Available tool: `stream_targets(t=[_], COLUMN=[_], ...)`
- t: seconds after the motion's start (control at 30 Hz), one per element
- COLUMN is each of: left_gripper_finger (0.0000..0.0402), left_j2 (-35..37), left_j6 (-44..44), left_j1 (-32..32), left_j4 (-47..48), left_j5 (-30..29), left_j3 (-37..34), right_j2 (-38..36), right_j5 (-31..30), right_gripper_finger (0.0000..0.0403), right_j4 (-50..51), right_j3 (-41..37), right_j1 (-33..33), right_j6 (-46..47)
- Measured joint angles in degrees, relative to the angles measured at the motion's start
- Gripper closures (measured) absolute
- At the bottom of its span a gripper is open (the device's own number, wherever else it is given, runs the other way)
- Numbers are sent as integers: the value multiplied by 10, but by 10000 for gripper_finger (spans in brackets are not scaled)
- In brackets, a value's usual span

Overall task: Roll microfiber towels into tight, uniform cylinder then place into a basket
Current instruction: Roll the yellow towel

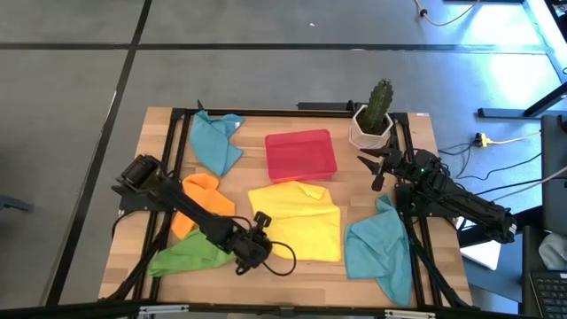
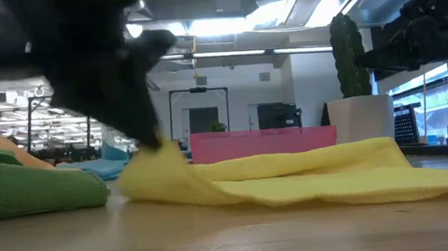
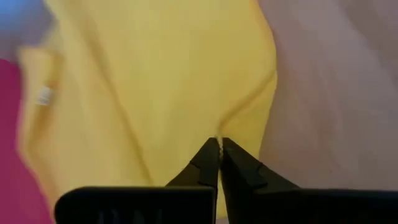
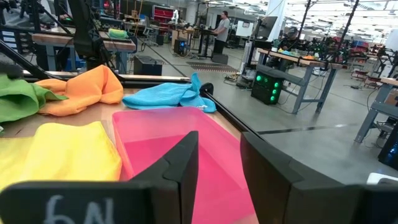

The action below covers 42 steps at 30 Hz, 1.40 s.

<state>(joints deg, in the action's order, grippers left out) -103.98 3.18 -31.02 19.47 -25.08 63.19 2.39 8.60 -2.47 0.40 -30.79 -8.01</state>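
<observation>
You are looking at a task that is only just beginning. The red basket (image 1: pixel 301 155) is sitting toward the far middle of the table with nothing in it, and not one towel is rolled yet.

The yellow towel (image 1: pixel 297 221) is lying flat and open just on the near side of the basket, its far edge almost touching the basket's near rim. The left gripper (image 1: pixel 257 237) is working at the towel's near left corner, on the side away from the basket; its fingers are pressed together and, in the left wrist view, pinching a fold of yellow cloth (image 3: pixel 155 87) at their tips (image 3: pixel 211 155). The low view is showing that corner lifting slightly off the table.

The right gripper (image 1: pixel 376 168) is waiting just to the right of the basket, beside the cactus pot (image 1: pixel 372 128), with its jaws partly apart and holding nothing.

Four more towels are still waiting, all loose and crumpled: a teal one (image 1: pixel 217 142) left of the basket, an orange one (image 1: pixel 197 199) and a green one (image 1: pixel 186 257) nearer and further left of it, and a second teal one (image 1: pixel 381 248) near and to its right.

You are judging this as the first roll starting, with every roll and every placement left to do.
</observation>
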Motion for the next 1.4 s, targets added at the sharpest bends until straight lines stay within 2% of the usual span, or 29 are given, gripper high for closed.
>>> stream_targets(t=[0.37,0.57,0.7,0.83,0.93,1.03,1.2,1.4], left_gripper_finger=[401,401,401,401,401,401,401,401], left_j2=[146,187,189,189,188,188,188,188], left_j6=[34,84,89,28,-13,-22,-28,-26], left_j1=[0,8,24,41,50,59,74,79], left_j4=[-22,-60,-73,-75,-69,-70,-75,-87], left_j5=[-37,-73,-84,-89,-129,-166,-179,-178], left_j3=[0,1,1,-18,-52,-76,-79,-79], right_j2=[0,0,0,0,0,0,0,1], right_j5=[0,8,76,153,214,242,259,206], right_gripper_finger=[281,281,281,281,281,281,281,281], right_j4=[0,-13,-66,-108,-129,-155,-241,-274], right_j3=[0,0,0,0,0,0,0,0], right_j1=[0,0,0,0,0,3,52,154], right_j6=[1,3,58,128,169,216,254,223])
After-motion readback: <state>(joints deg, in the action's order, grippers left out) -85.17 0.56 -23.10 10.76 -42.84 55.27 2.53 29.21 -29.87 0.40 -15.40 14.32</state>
